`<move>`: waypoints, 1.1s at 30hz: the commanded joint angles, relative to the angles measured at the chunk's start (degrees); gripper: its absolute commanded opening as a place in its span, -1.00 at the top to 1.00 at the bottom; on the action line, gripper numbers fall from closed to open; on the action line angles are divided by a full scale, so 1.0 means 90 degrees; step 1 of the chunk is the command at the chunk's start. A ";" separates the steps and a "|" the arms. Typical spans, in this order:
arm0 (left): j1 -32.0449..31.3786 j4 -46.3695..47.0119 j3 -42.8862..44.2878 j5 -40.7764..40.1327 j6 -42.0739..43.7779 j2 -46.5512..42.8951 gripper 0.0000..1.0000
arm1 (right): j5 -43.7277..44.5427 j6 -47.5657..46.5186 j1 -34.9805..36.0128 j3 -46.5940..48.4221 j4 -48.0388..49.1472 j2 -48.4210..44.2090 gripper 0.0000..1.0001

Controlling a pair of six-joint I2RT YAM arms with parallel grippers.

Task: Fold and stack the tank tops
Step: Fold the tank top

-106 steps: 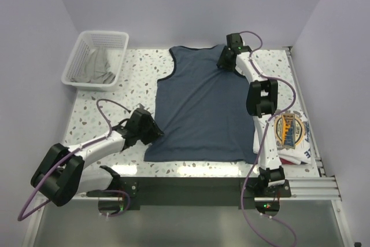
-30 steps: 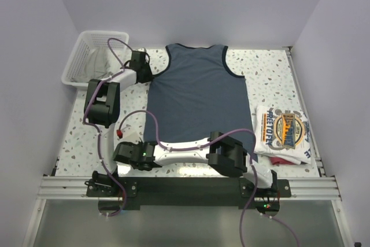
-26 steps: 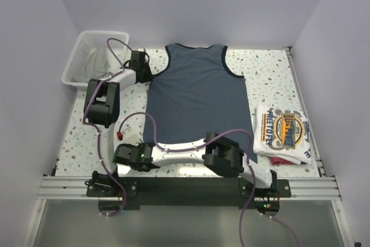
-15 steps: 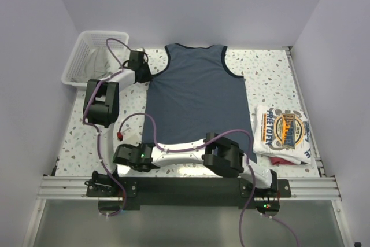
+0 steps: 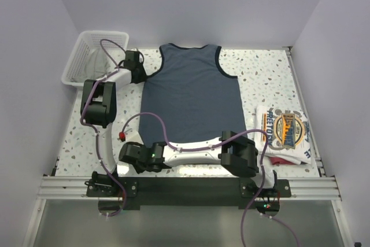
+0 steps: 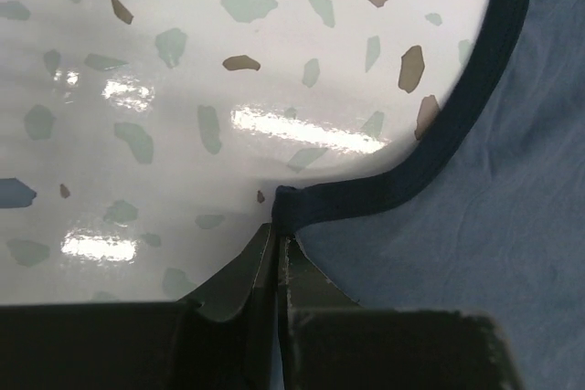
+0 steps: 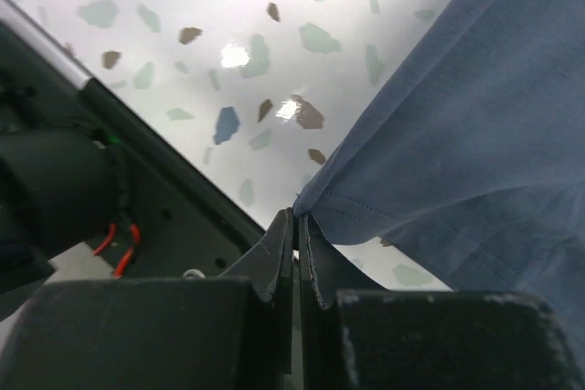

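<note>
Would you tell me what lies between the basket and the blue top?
In the top view, only the left gripper lies there, shut on the armhole edge of the blue top, over the speckled table.

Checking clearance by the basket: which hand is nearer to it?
Left. The left hand is beside the basket, shut on the blue top's armhole edge. The right hand is at the table's near edge, shut on the top's bottom corner.

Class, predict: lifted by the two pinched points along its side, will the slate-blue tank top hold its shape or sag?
Probably floppy: the slate-blue tank top lies thin and flat, with soft wrinkles. It likely sags between the left gripper and right gripper.
</note>
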 commanded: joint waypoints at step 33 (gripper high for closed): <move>-0.1006 -0.0096 0.1398 -0.0278 -0.0667 0.0150 1.00 | -0.1510 0.1519 -0.1180 -0.3885 0.1797 -0.3564 1.00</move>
